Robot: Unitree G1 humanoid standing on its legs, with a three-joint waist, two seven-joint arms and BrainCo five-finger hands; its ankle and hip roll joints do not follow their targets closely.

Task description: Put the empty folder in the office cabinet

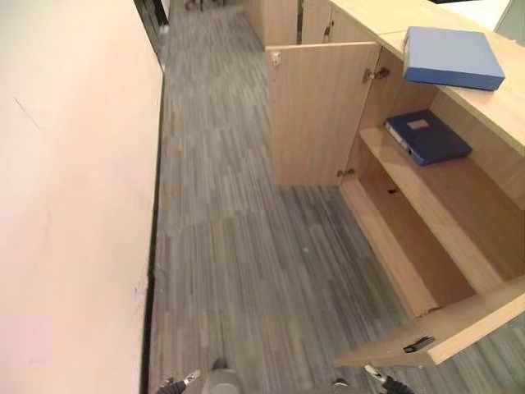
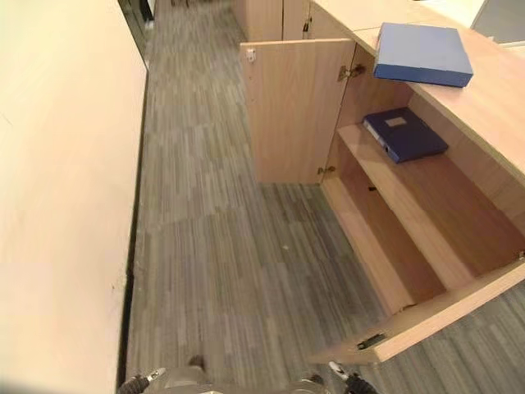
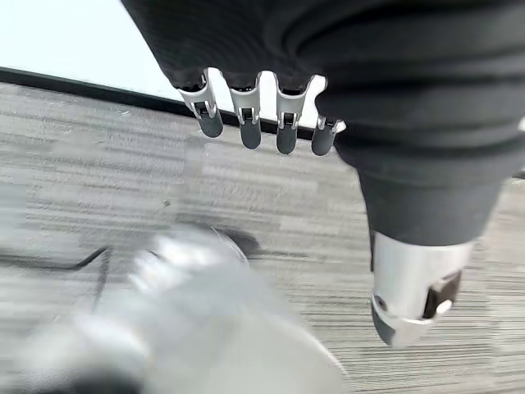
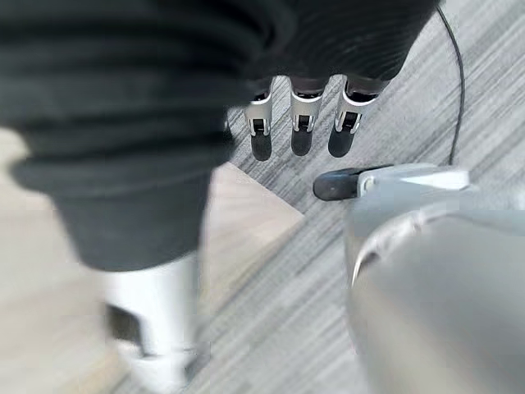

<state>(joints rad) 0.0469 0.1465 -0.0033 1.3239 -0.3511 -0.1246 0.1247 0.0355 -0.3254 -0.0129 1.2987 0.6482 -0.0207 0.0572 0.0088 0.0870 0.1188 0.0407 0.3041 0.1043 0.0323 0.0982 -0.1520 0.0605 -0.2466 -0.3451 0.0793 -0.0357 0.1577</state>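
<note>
Light blue folder: flat on cabinet top, corner overhanging the edge; a clumsy reach may knock it off. Dark blue folder: on upper shelf, crowding the likely slot. Left hand and right hand: fingers relaxed, empty. Doors open. Grey striped carpet; pale wall alongside.

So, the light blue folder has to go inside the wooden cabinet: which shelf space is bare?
The upper shelf is taken at its far end by a dark blue binder lying flat; the stretch nearer the robot is bare. The bottom shelf below is bare along its whole length. Both doors stand open. The light blue folder still lies on the cabinet top.
</note>
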